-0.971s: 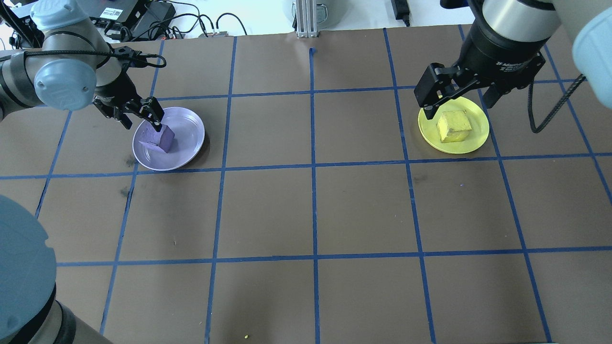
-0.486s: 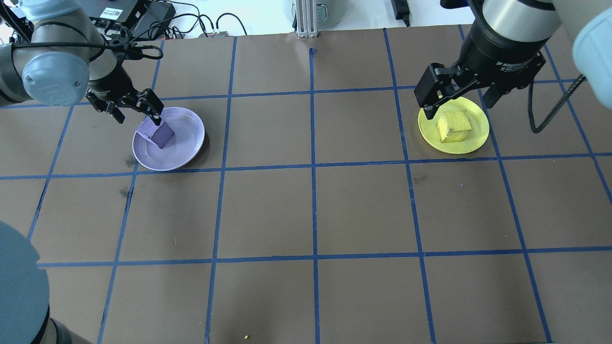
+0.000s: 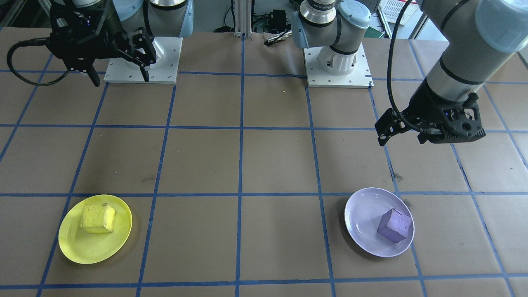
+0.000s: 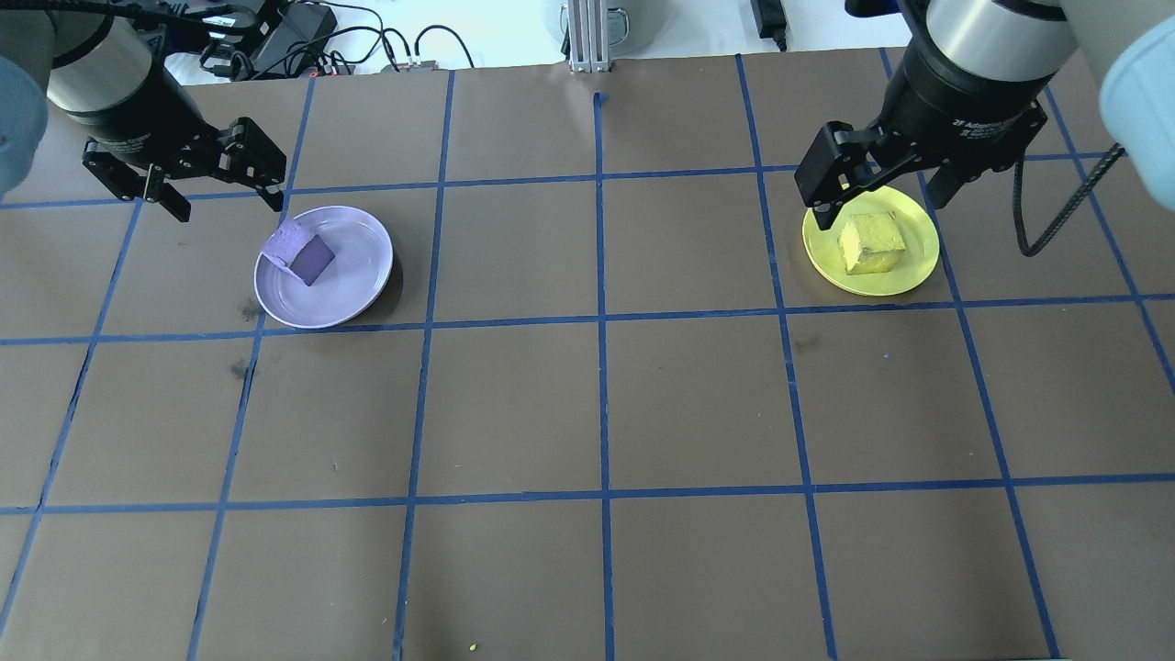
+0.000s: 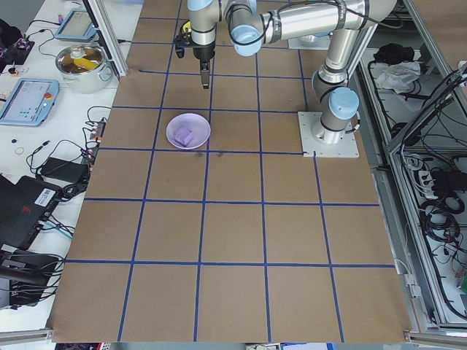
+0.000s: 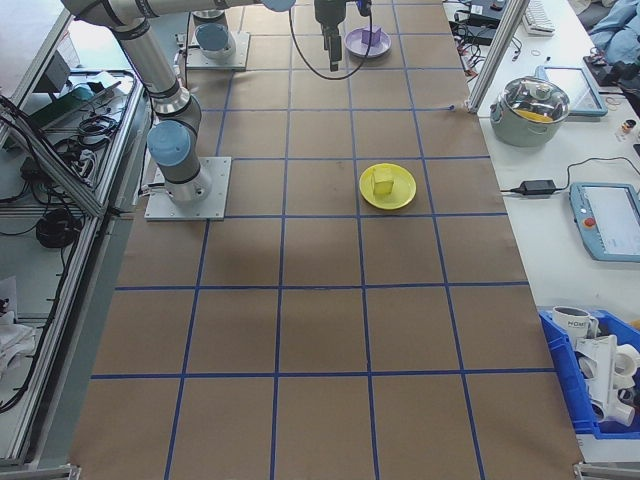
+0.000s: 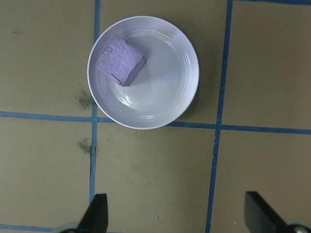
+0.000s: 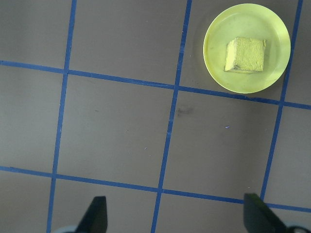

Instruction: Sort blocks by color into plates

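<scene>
The purple block lies tilted at the left side of the lavender plate, also seen as block on plate. My left gripper hangs open and empty above the table, left of and beyond that plate. The yellow block sits in the yellow plate, shown as block and plate in the right wrist view. High over bare table to the side of the yellow plate, my right gripper is open with nothing in it.
Blue tape lines divide the brown table into squares. Cables and electronics and an aluminium post line the far edge. The arm bases stand on the robot's side. A side table with a pot lies beyond.
My left gripper has let go of the purple block, risen and drawn back to the left, away from the lavender plate. The block stays in the plate. The right arm has not moved.
</scene>
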Controlling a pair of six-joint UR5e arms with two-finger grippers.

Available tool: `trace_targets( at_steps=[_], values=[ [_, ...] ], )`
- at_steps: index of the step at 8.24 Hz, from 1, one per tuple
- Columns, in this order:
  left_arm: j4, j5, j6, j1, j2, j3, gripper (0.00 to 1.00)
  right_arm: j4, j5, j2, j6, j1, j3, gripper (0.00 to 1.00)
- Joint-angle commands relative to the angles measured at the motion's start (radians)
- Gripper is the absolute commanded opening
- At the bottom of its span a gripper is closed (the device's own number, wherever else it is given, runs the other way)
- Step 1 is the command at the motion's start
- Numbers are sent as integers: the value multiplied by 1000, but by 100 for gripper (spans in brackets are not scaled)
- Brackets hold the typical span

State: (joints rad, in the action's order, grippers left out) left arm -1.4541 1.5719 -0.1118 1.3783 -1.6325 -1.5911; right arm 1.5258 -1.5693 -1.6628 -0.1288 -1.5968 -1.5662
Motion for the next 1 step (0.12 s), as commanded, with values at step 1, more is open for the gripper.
trace_targets(
  at_steps=[1],
  values=[
    [-11, 0, 27, 11, 69, -7, 100, 1, 0, 0, 0, 0, 0, 100]
  ],
)
